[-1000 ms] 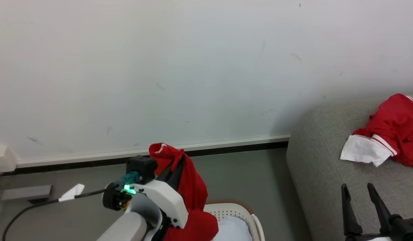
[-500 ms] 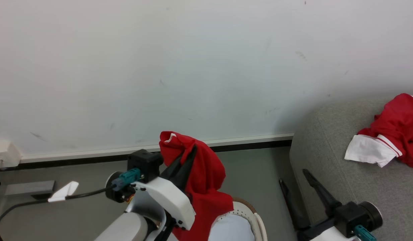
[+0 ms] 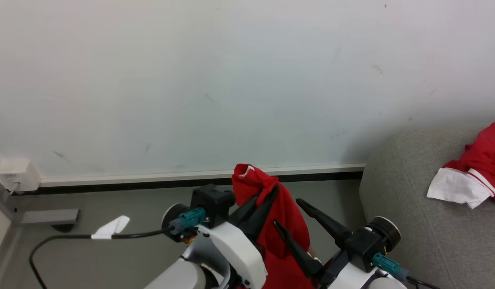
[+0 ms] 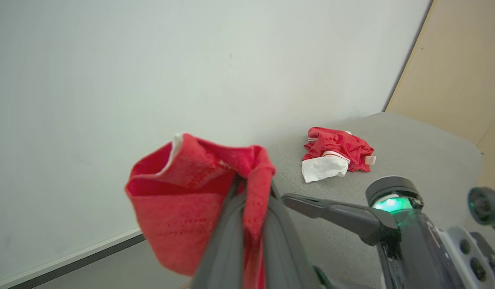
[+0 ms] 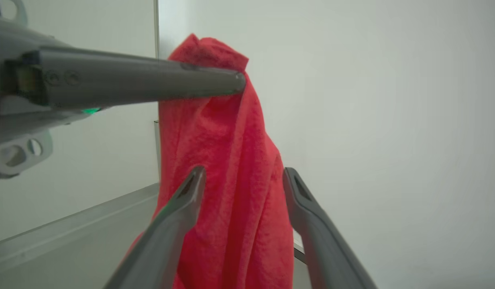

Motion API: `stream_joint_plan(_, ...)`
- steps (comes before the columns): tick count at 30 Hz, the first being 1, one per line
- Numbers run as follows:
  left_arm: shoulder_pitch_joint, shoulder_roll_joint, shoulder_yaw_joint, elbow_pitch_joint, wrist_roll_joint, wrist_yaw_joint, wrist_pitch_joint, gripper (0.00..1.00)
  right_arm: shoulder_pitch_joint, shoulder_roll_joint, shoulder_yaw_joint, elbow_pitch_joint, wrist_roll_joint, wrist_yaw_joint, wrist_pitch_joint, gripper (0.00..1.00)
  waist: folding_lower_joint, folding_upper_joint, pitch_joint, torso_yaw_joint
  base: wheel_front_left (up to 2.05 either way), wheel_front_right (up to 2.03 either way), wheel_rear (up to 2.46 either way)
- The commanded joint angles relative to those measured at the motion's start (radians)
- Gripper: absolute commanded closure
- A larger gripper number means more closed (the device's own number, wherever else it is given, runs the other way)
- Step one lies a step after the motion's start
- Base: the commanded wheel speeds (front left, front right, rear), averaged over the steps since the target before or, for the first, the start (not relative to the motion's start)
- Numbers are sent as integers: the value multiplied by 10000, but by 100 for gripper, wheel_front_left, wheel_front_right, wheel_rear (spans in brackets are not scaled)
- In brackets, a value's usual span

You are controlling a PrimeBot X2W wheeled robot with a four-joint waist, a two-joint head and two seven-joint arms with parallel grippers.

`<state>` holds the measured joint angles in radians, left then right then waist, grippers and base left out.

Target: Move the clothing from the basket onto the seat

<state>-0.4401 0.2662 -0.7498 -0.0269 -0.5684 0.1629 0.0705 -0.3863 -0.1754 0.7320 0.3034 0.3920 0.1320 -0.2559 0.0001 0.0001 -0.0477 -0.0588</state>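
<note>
My left gripper (image 3: pixel 273 188) is shut on a red garment (image 3: pixel 285 224) that hangs from its tips above the floor. The left wrist view has that gripper (image 4: pixel 251 190) pinching the bunched red cloth (image 4: pixel 183 208). My right gripper (image 3: pixel 288 212) stands open right beside the hanging cloth. In the right wrist view its fingers (image 5: pixel 241 176) straddle the red garment (image 5: pixel 231 160) without closing on it. More red and white clothing (image 3: pixel 472 176) lies on the grey sofa (image 3: pixel 412 224) at the right. The basket is hidden behind my arms.
A pale wall with a white baseboard (image 3: pixel 151 178) runs behind. On the grey floor at the left lie a black cable with a white tag (image 3: pixel 111 228) and a grey block; a white socket box (image 3: pixel 16 174) is on the wall. A beige panel (image 4: pixel 460 60) stands beyond the sofa.
The head camera has shifted. My right gripper swung in from the lower right, still open, to the hanging cloth. The left gripper carried the red garment rightwards; the basket dropped out of view.
</note>
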Motion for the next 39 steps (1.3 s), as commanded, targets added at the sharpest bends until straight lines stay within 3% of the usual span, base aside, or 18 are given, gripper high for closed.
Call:
stream_joint_plan(1,-48,-60,-97,-156,76,-109,62,100,-183,27,116,204,253,-24,-36,0,-1,-1,-34,88,0,0,0)
stream_joint_plan(8,-17,-139,-418,-516,-124,-366,254,100,-541,256,623,1006,1232,-24,-91,0,-1,-1,-92,309,0,0,0)
stream_joint_plan(9,-13,-142,-437,-551,-145,-361,291,100,-546,287,680,1080,1448,-24,-95,4,-1,-1,-102,331,0,0,0)
stream_joint_plan(10,0,-143,-465,-569,-156,-382,304,100,-573,283,732,1146,1590,-24,-79,57,-1,-1,-114,348,0,0,0)
stream_joint_plan(11,21,-143,-489,-588,-187,-393,325,100,-633,283,738,1190,1732,-24,-85,92,-1,-1,-125,361,0,0,0)
stream_joint_plan(12,45,-140,-494,-600,-224,-399,315,100,-684,277,728,1236,1868,-24,-91,100,-1,-1,-135,370,0,0,0)
stream_joint_plan(19,203,42,-448,-398,-239,-321,218,100,-672,154,477,1001,2387,-24,-103,100,-1,-1,-162,265,0,0,0)
stream_joint_plan(21,260,53,-398,-325,-215,-255,110,39,-636,59,312,876,2459,-24,-104,100,-1,-1,-131,188,0,0,0)
stream_joint_plan(22,308,49,-355,-263,-236,-204,22,0,-616,3,169,817,2463,-26,-104,100,-1,-1,-108,137,0,0,0)
stream_joint_plan(30,499,-43,-288,216,-271,-187,-434,0,-529,-543,-590,310,2244,-24,-99,100,-1,-1,63,-328,0,0,0)
stream_joint_plan(39,583,-244,-504,829,-141,-340,-994,0,-371,-1001,-1481,-257,1985,-24,-99,100,-1,-1,274,-1475,0,0,0)
